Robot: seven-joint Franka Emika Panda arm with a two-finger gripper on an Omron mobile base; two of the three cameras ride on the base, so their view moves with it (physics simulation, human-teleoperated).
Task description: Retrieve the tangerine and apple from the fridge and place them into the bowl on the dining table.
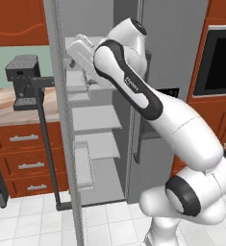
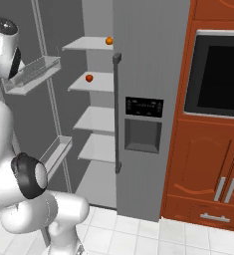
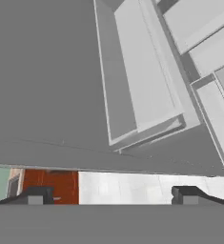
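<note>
Grey fridge [image 2: 148, 74] stands with its left door swung open, white inner shelves exposed; tangerine [image 2: 109, 41] sits on the top shelf inside the fridge, toward the back, just beside the closed door's edge; apple [image 2: 89, 77] sits one shelf below the tangerine, a little further out toward the open side; both fruits lie untouched on their shelves, well apart from the arm; tool [image 3: 111, 194] shows in the hand view with its two dark tips wide apart and nothing between them, pointed at the grey inner face of the open fridge door and a door bin [image 3: 142, 90], not at the shelves with the fruit; in the left base view the hand is up at upper-shelf height by the open door edge; white arm [image 1: 133, 91] reaches up from the base toward the fridge opening; bowl and dining table are out of the pictures, so their state cannot be told; progress judged: door opening done, neither fruit picked, nothing delivered; left to do: reach in for one fruit, carry it to the bowl, come back for the other; task looks early, roughly the first grasp approach.
</note>
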